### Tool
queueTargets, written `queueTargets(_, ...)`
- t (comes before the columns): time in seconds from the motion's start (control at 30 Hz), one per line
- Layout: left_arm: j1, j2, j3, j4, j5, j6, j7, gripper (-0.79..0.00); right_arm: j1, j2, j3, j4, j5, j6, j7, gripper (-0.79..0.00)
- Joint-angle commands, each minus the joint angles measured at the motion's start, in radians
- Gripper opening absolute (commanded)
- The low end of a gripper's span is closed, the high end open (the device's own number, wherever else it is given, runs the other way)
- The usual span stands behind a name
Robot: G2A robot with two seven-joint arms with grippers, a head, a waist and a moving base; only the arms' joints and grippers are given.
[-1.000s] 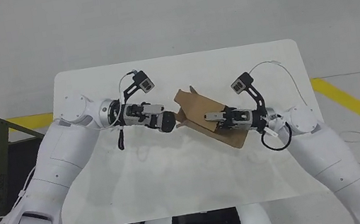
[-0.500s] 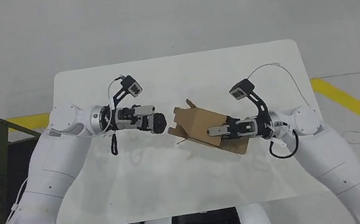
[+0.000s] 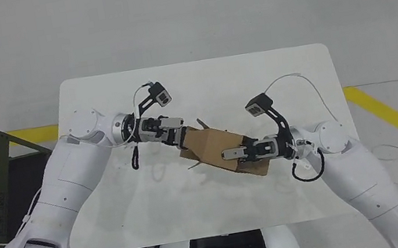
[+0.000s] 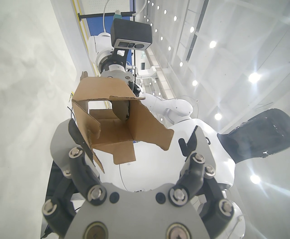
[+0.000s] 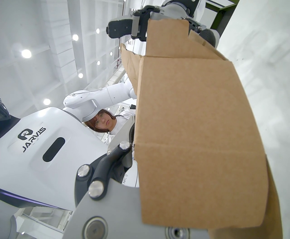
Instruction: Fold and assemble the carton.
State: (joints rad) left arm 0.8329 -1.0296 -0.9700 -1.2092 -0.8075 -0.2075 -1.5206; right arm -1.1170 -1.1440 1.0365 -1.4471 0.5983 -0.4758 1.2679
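Now | white table (image 3: 196,204), grey floor (image 3: 181,16) | left jaws spread wide | right jaws clamp carton (image 3: 206,145)

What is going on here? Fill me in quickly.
The robot is putting together a brown carton above the white table. The right gripper holds the carton by one wall at its far end. The left gripper is at the carton's open end, its fingers spread wide around the loose flaps. The carton is opened into a tube, but the end flaps are not yet folded shut.
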Motion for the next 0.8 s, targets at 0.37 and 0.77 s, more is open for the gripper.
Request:
queueTargets(0.37,-0.025,-0.021,0.021,0.025,-0.008,0.000,-0.015,0.000,0.005,-0.007,-0.027,-0.005,-0.030,0.021,-0.040,-0.785)
queueTargets(0.77,-0.035,-0.031,0.031,0.034,-0.009,0.002,-0.015,0.000,0.016,-0.014,-0.045,-0.002,-0.040,0.036,-0.083,-0.785)
